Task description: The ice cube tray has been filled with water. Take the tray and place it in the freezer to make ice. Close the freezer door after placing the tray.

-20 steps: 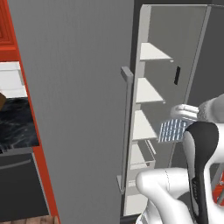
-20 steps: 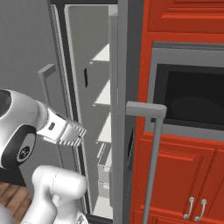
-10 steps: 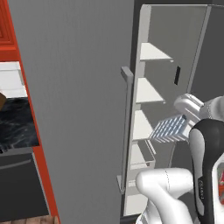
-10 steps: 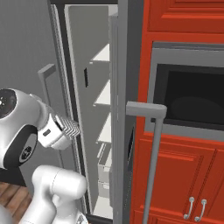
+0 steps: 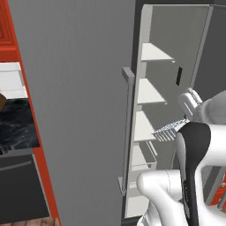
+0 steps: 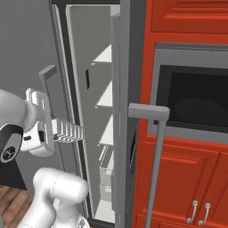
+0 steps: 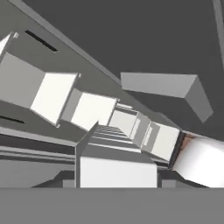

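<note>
The ice cube tray [image 5: 169, 131] hangs in mid-air in front of the open freezer [image 5: 150, 88], level with its middle white shelves. My gripper [image 5: 183, 121] is shut on the tray's near end. From the right, the tray [image 6: 69, 131] sticks out of my gripper [image 6: 53, 129] toward the freezer [image 6: 104, 89]. Its ribbed underside shows, and the water cannot be made out. The freezer door [image 6: 121, 133] stands open and edge-on, with its bar handle and dark recess on the right face. The hand view has the tray [image 7: 111, 135] pointing at the shelves.
The plain grey fridge door [image 5: 75, 110] is shut to the left of the freezer, its handle [image 5: 128, 132] close to the tray. Red cabinets and a built-in oven [image 6: 191, 102] lie right of the open door. Drawers [image 5: 143, 156] sit low in the freezer.
My wrist has turned and risen a little, so the tray now shows edge-on instead of its flat face. It has stayed in front of the middle shelves.
</note>
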